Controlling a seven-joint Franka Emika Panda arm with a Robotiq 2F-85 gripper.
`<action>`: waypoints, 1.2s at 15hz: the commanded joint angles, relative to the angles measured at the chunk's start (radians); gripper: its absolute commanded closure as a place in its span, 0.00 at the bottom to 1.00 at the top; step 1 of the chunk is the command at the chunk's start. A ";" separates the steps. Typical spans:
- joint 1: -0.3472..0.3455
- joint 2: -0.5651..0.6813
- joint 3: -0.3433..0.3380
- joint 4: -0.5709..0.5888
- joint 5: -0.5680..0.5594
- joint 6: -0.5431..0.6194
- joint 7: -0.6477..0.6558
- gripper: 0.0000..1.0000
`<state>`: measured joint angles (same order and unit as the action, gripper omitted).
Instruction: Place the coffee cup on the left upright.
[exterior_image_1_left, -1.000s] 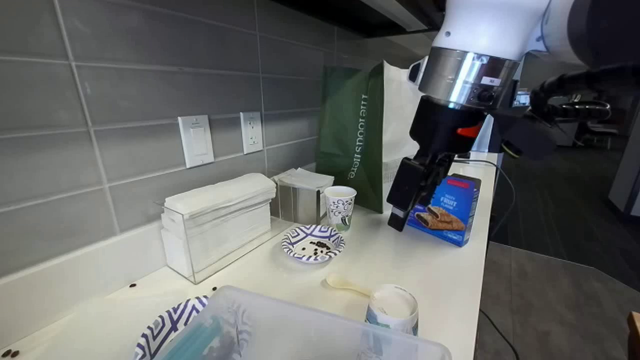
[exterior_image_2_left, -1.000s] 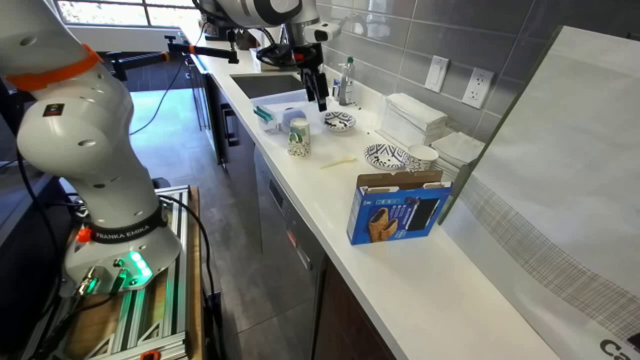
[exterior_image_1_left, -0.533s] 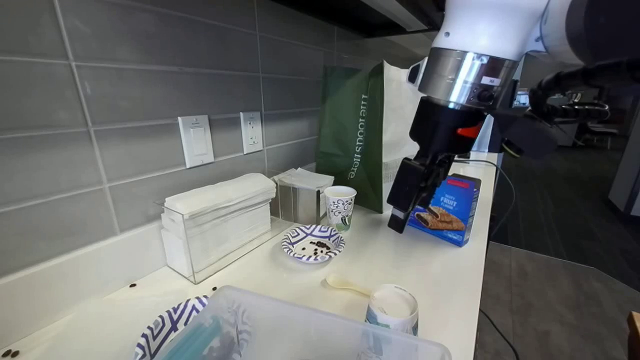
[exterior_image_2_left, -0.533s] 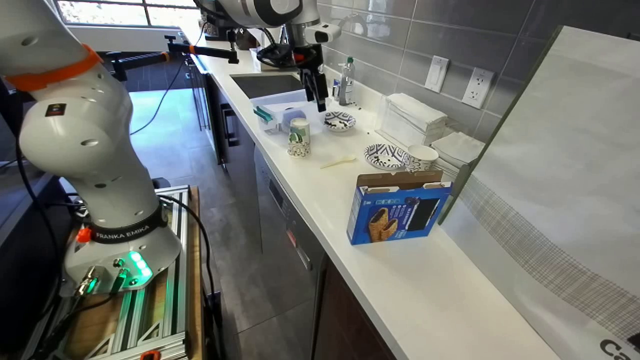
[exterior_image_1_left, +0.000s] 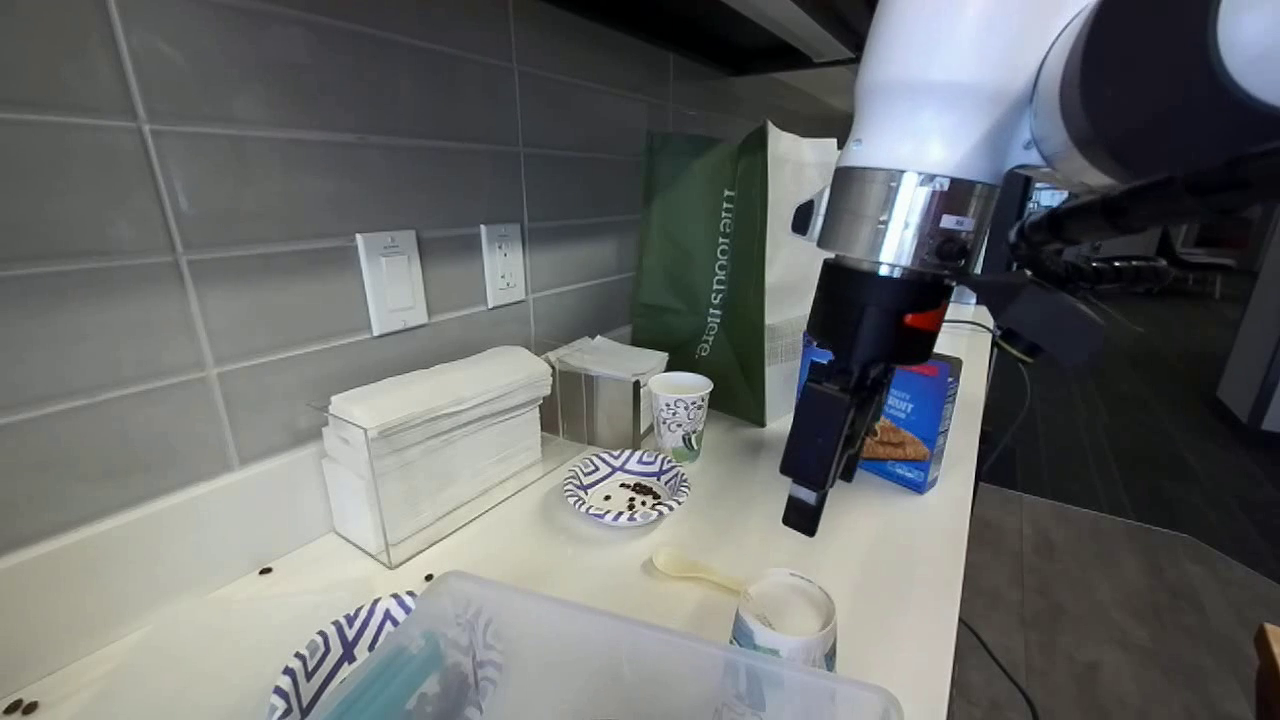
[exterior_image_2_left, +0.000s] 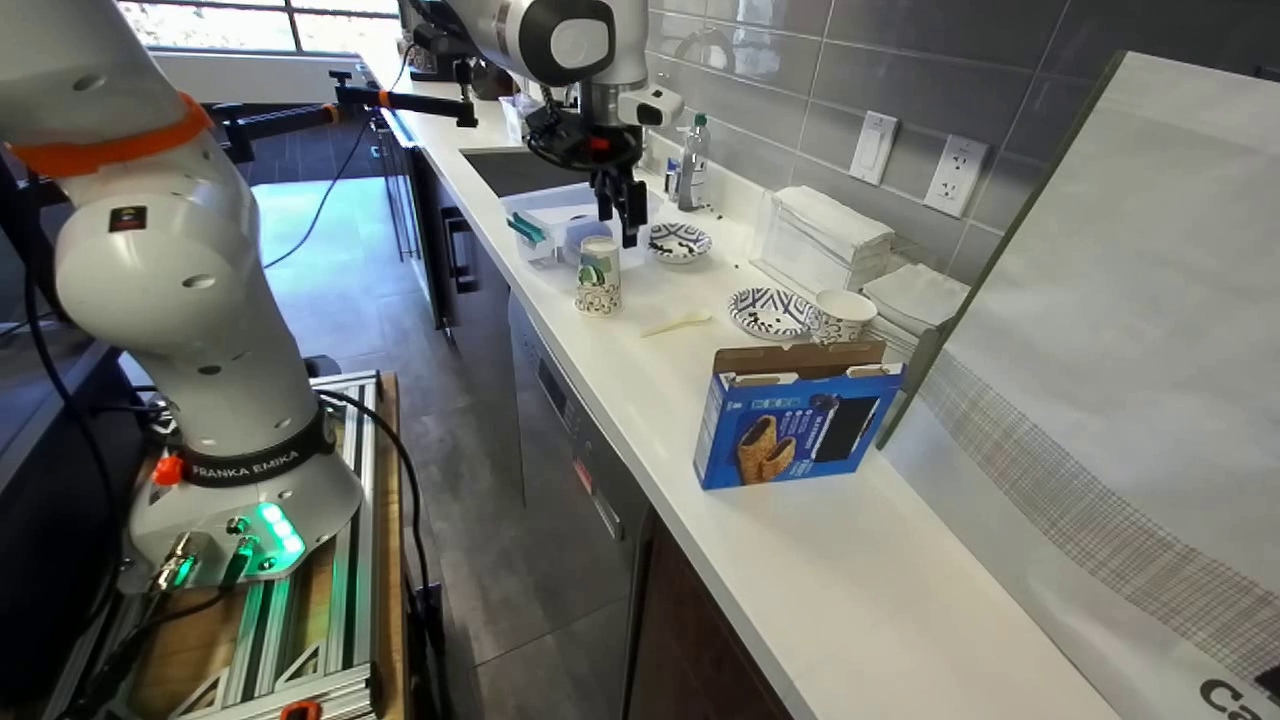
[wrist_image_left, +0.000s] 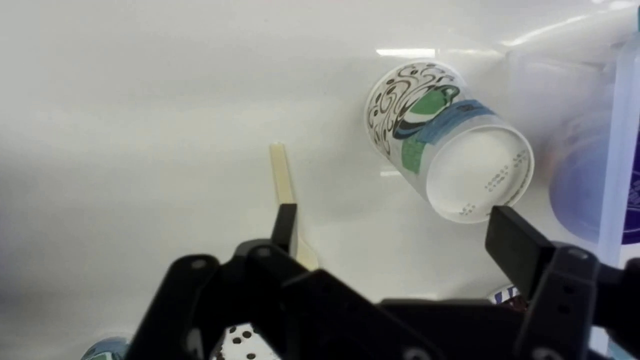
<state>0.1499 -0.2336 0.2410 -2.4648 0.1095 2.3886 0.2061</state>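
- Wrist view: fingers spread; coffee cup upside down on the table, ahead of them, its base close by one fingertip. Blue and green print plain.
- In an exterior view: fingertips above the table, near the cup but apart. Translucent bin stands before its lower wall; lettered green side of bag shows only here.
- In an exterior view: arm reaches over the table, wrist pointing down. Cup seen whole; box open-topped.
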 joint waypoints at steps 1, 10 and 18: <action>0.035 0.044 -0.024 0.011 0.057 -0.004 -0.059 0.18; 0.066 0.090 -0.020 -0.002 0.111 0.075 -0.111 0.68; 0.070 0.110 -0.022 -0.005 0.148 0.109 -0.139 0.78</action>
<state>0.2063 -0.1357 0.2331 -2.4648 0.2227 2.4747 0.0938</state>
